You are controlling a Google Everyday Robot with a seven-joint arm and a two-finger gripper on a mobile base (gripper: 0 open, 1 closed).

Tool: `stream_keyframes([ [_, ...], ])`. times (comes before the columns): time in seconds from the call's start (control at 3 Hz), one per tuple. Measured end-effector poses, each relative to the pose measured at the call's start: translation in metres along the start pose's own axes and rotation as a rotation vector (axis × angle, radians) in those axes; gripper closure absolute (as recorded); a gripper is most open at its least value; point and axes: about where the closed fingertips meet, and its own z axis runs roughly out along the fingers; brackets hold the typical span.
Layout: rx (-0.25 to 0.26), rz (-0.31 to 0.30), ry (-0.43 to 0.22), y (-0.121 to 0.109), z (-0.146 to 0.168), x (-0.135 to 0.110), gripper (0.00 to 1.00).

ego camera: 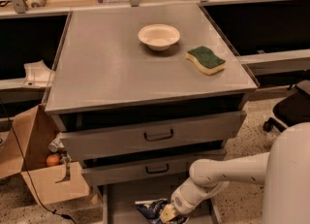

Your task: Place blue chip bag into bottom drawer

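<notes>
The bottom drawer (120,202) holds blue chip bag (149,208) and gripper (167,214).

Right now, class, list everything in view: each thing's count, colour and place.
cabinet top: one, grey, centre
bowl: one, cream, on the cabinet top
sponge: one, green and yellow, right of the bowl
upper drawers: two, grey with dark handles, under the cabinet top
bottom drawer: one, grey, pulled out near the floor
blue chip bag: one, dark blue, in the bottom drawer
cardboard box: one, brown, floor at left
office chair: one, black, far right
arm: one, white, reaching down from the right
hand: one, pale, at the blue chip bag in the bottom drawer
</notes>
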Motion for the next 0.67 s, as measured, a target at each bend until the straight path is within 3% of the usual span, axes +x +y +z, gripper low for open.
stream_keyframes([
  [0.33, -0.039, 0.019, -0.004, -0.009, 0.010, -0.001, 1.00],
  [0.67, -0.107, 0.045, -0.012, -0.024, 0.044, -0.007, 1.00],
])
